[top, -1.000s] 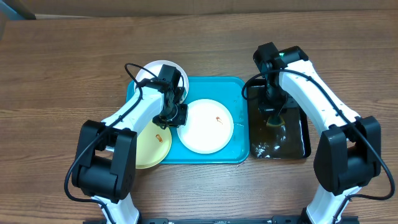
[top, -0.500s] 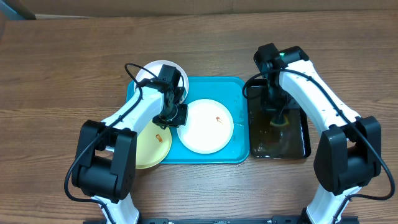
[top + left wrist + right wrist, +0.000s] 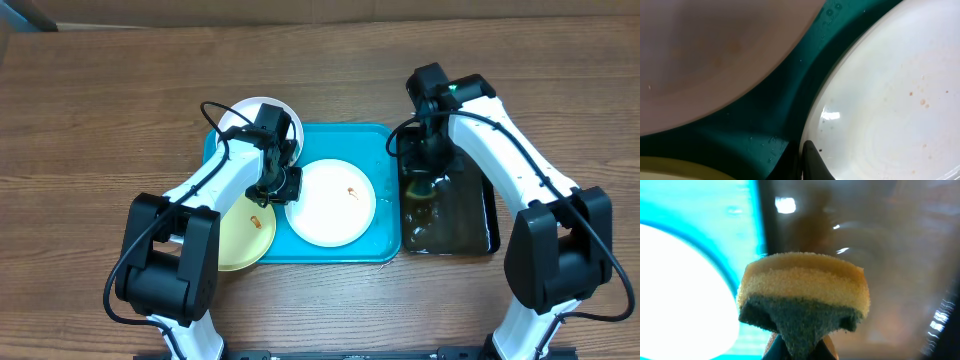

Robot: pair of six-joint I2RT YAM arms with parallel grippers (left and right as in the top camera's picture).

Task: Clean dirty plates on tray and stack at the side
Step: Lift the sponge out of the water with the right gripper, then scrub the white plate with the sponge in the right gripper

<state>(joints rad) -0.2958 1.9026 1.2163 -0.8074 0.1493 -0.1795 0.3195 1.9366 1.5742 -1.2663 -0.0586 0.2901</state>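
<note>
The turquoise tray [image 3: 310, 140] holds a white plate [image 3: 332, 205] with a small orange smear. A second white plate [image 3: 255, 112] overlaps the tray's far left corner. A pale yellow-green plate [image 3: 240, 240] overlaps its near left edge. My left gripper [image 3: 282, 188] is shut on the left rim of the middle white plate [image 3: 890, 100], its fingers [image 3: 812, 162] pinched at the edge. My right gripper [image 3: 420, 178] is shut on a yellow-and-grey sponge [image 3: 805, 290], held above the black tray's left edge, beside the turquoise tray [image 3: 747, 230].
A narrow black tray [image 3: 470, 215] with brownish water stands right of the turquoise tray. Both stand on a brown wooden table [image 3: 100, 100]. In the left wrist view the far white plate [image 3: 715, 55] and the yellow-green plate [image 3: 670, 170] crowd the tray's floor [image 3: 780, 100].
My right gripper has moved the sponge left toward the turquoise tray. The left arm has not moved.
</note>
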